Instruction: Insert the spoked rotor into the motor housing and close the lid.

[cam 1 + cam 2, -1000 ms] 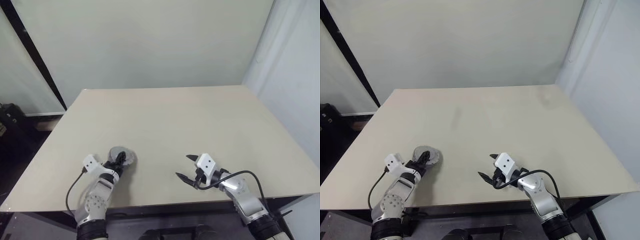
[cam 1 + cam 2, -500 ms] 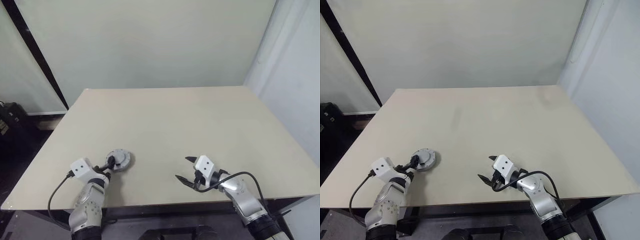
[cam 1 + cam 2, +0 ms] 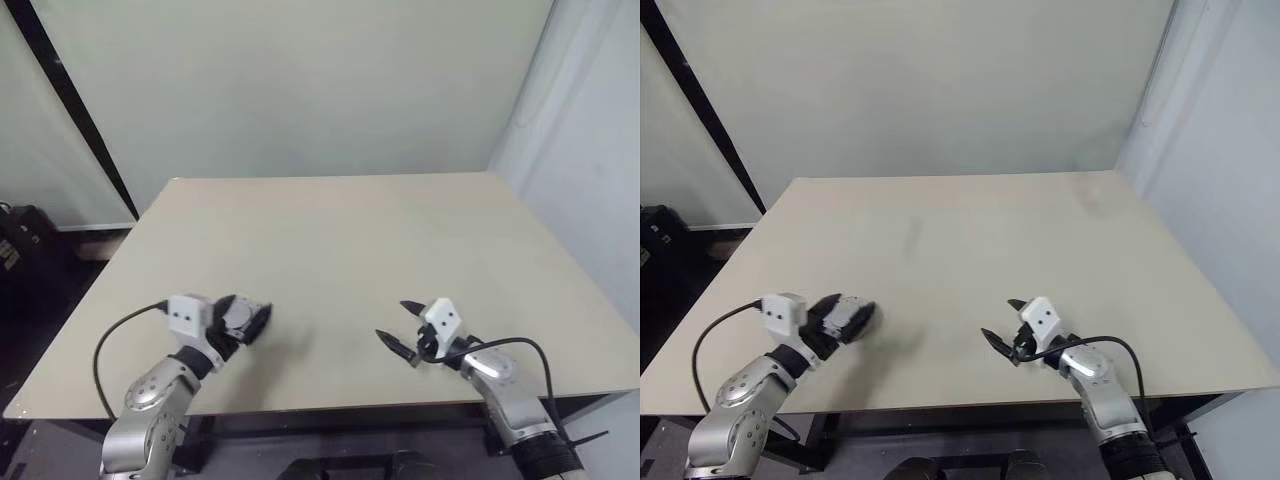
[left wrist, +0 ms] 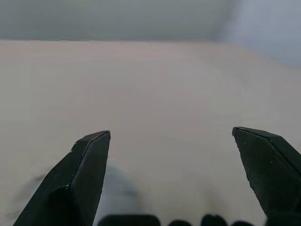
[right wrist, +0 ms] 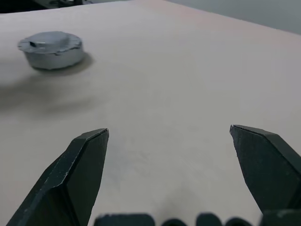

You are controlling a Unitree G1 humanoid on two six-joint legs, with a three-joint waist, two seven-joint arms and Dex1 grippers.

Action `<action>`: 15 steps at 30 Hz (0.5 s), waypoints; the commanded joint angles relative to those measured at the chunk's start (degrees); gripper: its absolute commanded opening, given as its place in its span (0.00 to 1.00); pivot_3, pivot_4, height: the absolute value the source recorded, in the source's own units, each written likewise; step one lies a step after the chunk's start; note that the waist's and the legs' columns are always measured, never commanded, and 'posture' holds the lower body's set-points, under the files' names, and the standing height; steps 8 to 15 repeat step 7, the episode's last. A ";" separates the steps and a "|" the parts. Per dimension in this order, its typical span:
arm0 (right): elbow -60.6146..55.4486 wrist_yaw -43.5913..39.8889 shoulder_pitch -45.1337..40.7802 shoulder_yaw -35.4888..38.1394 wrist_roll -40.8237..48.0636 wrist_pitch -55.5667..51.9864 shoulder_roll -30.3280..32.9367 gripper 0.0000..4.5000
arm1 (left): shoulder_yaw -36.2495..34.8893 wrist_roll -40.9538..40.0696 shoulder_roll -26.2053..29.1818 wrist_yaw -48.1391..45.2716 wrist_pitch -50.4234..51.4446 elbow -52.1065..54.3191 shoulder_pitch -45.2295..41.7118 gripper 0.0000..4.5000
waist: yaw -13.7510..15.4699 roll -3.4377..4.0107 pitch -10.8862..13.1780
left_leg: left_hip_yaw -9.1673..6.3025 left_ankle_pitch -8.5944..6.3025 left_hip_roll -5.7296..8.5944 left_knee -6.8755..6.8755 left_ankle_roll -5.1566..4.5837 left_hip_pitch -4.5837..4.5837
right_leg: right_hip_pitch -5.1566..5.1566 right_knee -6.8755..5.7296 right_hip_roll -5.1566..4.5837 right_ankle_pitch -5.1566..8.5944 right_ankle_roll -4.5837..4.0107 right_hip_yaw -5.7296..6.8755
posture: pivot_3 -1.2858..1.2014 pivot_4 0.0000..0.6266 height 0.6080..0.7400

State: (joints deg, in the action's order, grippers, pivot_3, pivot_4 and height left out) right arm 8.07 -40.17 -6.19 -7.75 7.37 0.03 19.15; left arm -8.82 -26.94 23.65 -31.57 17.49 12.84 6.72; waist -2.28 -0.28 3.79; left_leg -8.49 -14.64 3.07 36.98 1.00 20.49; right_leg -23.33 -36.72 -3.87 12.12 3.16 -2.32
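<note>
We see a beige table [image 3: 330, 240] against a pale far wall [image 3: 300, 80], a black diagonal strip [image 3: 70, 110] far left, white wall [image 3: 590, 150] right.

Seen from head height, looking forward and down over the whole desk [image 3: 400, 240] to the far wall (two eyes, nearly identical framing). Then low and close from each wrist, skimming the desk surface between black fingers [image 5: 80, 174]. Shared throughout: the same pale desktop.

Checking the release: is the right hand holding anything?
No, the right hand is open with bare table between its fingers; the grey motor housing sits apart.
</note>
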 commanded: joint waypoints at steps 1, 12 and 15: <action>-1.77 -0.65 0.40 3.59 2.80 -0.54 1.66 1.00 | 3.74 0.78 1.30 -3.66 0.58 2.70 -0.50 0.99 | -0.01 0.02 0.00 | 0.01 0.00 0.00 0.00 -0.01 0.00 | 0.00 0.00 0.00 0.00 0.00 -0.01 | 0.52 0.00 1.00; -2.15 0.15 2.80 6.30 3.79 -0.56 2.71 1.00 | 6.32 3.25 -0.51 -3.58 -1.05 -0.41 -2.80 0.99 | -0.07 0.04 -0.02 | 0.01 0.01 -0.06 0.00 -0.02 -0.07 | 0.01 -0.07 0.05 0.00 0.00 -0.01 | 0.52 0.00 1.00; -2.15 0.15 2.80 6.30 3.79 -0.56 2.71 1.00 | 6.32 3.25 -0.51 -3.58 -1.05 -0.41 -2.80 0.99 | -0.07 0.04 -0.02 | 0.01 0.01 -0.06 0.00 -0.02 -0.07 | 0.01 -0.07 0.05 0.00 0.00 -0.01 | 0.52 0.00 1.00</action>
